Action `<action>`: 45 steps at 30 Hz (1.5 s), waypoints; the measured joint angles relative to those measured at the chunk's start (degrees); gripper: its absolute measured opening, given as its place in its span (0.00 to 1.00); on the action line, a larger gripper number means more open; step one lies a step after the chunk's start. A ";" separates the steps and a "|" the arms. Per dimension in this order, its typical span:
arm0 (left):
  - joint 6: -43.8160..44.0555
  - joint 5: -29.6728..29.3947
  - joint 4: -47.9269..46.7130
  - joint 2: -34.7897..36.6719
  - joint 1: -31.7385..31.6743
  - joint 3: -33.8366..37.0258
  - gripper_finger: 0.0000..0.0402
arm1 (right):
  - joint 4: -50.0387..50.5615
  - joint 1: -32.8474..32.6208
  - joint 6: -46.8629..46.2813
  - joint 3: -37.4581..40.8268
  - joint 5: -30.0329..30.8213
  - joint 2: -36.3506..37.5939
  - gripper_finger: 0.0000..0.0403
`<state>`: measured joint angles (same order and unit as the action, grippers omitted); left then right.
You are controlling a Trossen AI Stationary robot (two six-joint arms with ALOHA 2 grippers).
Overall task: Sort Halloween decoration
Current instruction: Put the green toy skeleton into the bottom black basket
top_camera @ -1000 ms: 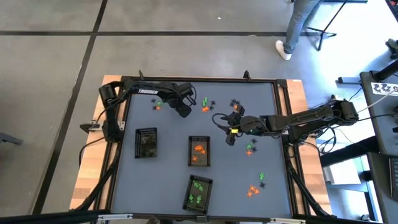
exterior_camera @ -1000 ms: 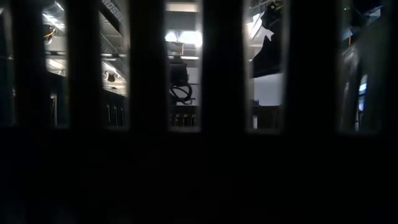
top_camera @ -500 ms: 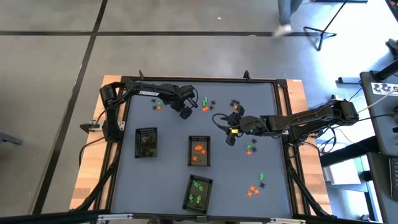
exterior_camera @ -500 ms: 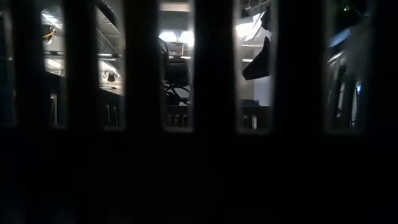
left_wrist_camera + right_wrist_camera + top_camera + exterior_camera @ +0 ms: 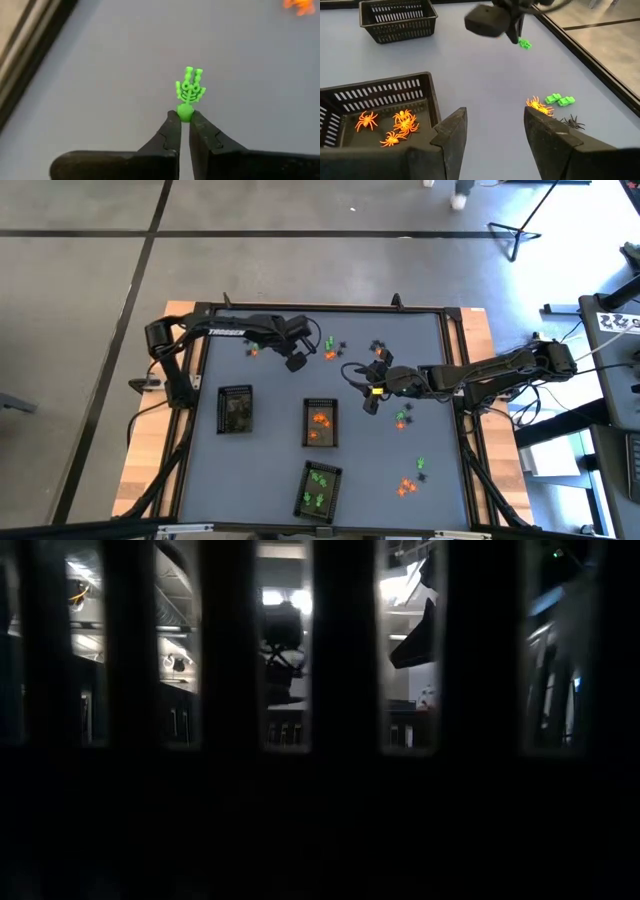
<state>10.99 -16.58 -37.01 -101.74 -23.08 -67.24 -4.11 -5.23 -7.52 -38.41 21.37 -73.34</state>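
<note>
My left gripper (image 5: pixel 297 363) hangs over the back of the grey table, a little left of centre, shut on a tiny bright green skeleton (image 5: pixel 189 90), one piece of the Halloween decoration. In the right wrist view it (image 5: pixel 514 31) shows with the green piece (image 5: pixel 524 44) clear of the table. My right gripper (image 5: pixel 492 135) stands open beside the tray of orange spiders (image 5: pixel 395 125), nothing between its fingers. Loose trinkets (image 5: pixel 331 348) lie flat on the table. My left gripper pinches the skeleton's round head end (image 5: pixel 185 114) between its two fingertips. The fingers slant steeply down from above. The skeleton sticks out past the fingertips along their line, lifted clear of the table.
Three small dark trays stand on the table: one at the left (image 5: pixel 235 409), the orange one (image 5: pixel 320 423) in the middle, one with green pieces (image 5: pixel 319 489) near the front. More trinkets lie at the right (image 5: pixel 403 418) and front right (image 5: pixel 407 486). Dark tray slats (image 5: pixel 340 650) block the low view.
My left gripper has risen from the table a little, as its dark outline climbing in the low view shows. My right gripper has kept still.
</note>
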 joint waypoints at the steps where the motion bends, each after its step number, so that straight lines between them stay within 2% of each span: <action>1: -0.85 0.00 -0.05 0.78 0.62 0.00 0.00 | 0.01 0.01 0.13 -0.01 0.00 0.00 0.48; 5: -3.78 -0.49 0.11 4.45 4.50 -0.03 0.01 | -0.35 -0.01 0.16 -0.01 0.22 0.02 0.48; 9: -4.35 -7.98 0.57 7.09 9.96 -0.17 0.01 | -4.90 0.55 -1.06 0.01 0.56 -1.28 0.48; 12: -6.96 -11.17 0.58 7.22 13.48 -0.17 0.00 | -8.33 2.46 -1.08 -0.03 -3.02 -2.95 0.48; 19: -10.64 -10.84 0.87 7.31 15.61 -0.17 0.00 | -13.22 9.83 -1.30 -0.01 -10.33 -8.22 0.48; 22: -11.00 -8.66 1.99 8.50 15.48 -0.15 0.00 | -13.63 13.23 0.03 -0.99 -12.63 -11.78 0.48; 27: -11.15 -3.27 4.51 11.85 15.44 -0.15 0.00 | -12.98 16.15 5.56 -5.76 -15.57 -18.69 0.48; 31: -10.43 -2.13 5.81 15.74 15.48 0.46 0.00 | -8.28 17.37 8.70 -12.58 -17.01 -24.33 0.48; 36: -9.47 -2.09 13.03 24.24 15.48 7.42 0.00 | -1.67 17.67 11.79 -21.84 -17.18 -31.53 0.48; 45: -1.55 -2.26 27.13 41.41 16.29 26.91 0.00 | 6.94 18.81 12.42 -31.92 -17.97 -41.27 0.48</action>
<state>9.45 -18.84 -9.88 -60.34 -6.79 -40.33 2.83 13.58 4.91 -70.32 3.39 -114.62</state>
